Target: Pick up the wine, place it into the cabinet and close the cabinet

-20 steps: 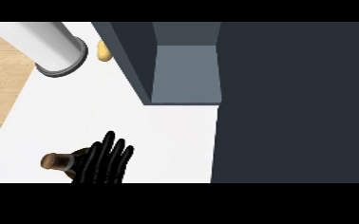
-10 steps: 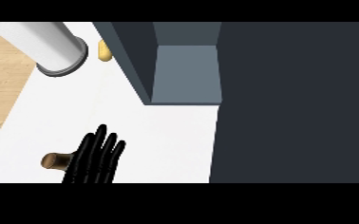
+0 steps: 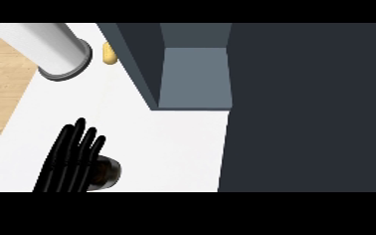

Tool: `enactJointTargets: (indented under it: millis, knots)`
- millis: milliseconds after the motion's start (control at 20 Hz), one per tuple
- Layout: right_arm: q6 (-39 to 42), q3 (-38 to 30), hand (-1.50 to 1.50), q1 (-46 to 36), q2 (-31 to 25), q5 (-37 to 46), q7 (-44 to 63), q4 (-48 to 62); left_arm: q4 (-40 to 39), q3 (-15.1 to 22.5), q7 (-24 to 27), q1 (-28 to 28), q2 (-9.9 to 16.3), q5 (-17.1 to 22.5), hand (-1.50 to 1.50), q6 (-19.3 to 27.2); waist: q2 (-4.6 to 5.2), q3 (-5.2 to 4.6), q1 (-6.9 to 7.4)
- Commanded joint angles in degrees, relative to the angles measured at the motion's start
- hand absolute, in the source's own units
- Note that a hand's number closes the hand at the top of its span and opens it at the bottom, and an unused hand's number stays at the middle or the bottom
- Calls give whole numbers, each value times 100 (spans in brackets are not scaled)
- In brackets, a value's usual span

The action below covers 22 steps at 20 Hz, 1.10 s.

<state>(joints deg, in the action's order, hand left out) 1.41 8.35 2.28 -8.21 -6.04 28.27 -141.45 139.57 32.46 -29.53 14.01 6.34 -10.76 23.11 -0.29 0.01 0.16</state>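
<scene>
Black fingers of the left hand (image 3: 70, 162) now lie straight over the wine (image 3: 105, 173) on the white bench (image 3: 169, 144), having shifted left across it since a moment ago. No grip yet; the cabinet (image 3: 192, 77) stands open, waiting.

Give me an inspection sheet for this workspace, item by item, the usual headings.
Surface: white counter, wooden strip at its left edge.
Job's things: wine bottle lying under the hand; cabinet open, shelf bare.
Clutter: grey-white cylinder top left; small yellow object beside the cabinet.
Hands: left hand, fingers straight, over the bottle; right hand not in view.
Cables: nothing seen.
Surroundings: dark panel at right.
</scene>
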Motion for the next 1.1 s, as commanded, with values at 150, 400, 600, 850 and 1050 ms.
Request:
enactJointTargets:
  millis: [150, 400, 600, 850, 1050]
  knots:
    - [-70, 34, -150, 188, 0, -129, 366, -610, 1430, -515, -131, 618, 444, 208, -150, -95, -15, -2, 47]
    - [-149, -60, -150, 27, 6, -131, 558, -859, 1270, -1792, -91, 600, 692, 1420, -150, -442, -4, -13, 32]
    - [53, -254, -150, 78, -64, -453, 465, -730, 413, -2339, 459, 599, 468, 2088, -150, -682, 14, -7, -5]
    - [-117, -93, -150, 87, -13, -317, 891, -1199, 244, -2911, 530, 730, 495, 2631, -150, -1099, 1, -11, -20]
    - [-146, 31, -150, -280, 121, -74, 702, -638, -525, -3044, 1116, 963, 345, 2939, -150, -1677, 13, -8, 11]
